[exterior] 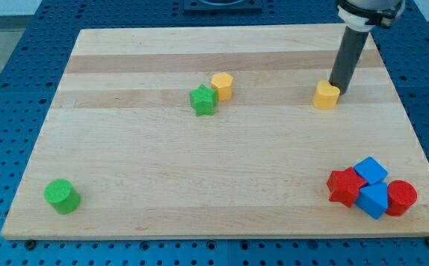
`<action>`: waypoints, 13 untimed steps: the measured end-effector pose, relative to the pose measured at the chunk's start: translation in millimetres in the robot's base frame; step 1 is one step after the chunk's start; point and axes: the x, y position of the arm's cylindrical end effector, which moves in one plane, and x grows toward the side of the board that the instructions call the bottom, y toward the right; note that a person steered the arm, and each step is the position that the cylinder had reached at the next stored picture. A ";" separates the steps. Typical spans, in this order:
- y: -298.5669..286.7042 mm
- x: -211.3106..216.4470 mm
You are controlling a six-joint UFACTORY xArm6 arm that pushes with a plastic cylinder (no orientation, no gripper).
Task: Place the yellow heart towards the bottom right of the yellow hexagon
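The yellow heart (pixel 325 95) lies at the view's upper right of the wooden board. My tip (pixel 338 89) stands right against its upper right side, touching or nearly touching it. The yellow hexagon (pixel 222 86) sits near the board's upper middle, well to the view's left of the heart. A green star (pixel 203 100) rests against the hexagon's lower left side.
A green cylinder (pixel 61 196) stands at the lower left corner. At the lower right is a tight cluster: a red star (pixel 344 187), a blue cube, a blue triangular block and a red cylinder (pixel 401 197). The board's edge (pixel 214 235) runs along the bottom.
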 end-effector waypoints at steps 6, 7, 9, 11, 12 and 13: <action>-10.4 7.4; -6.9 13.3; -6.1 14.1; -5.0 31.0; -10.6 31.0; -30.7 31.2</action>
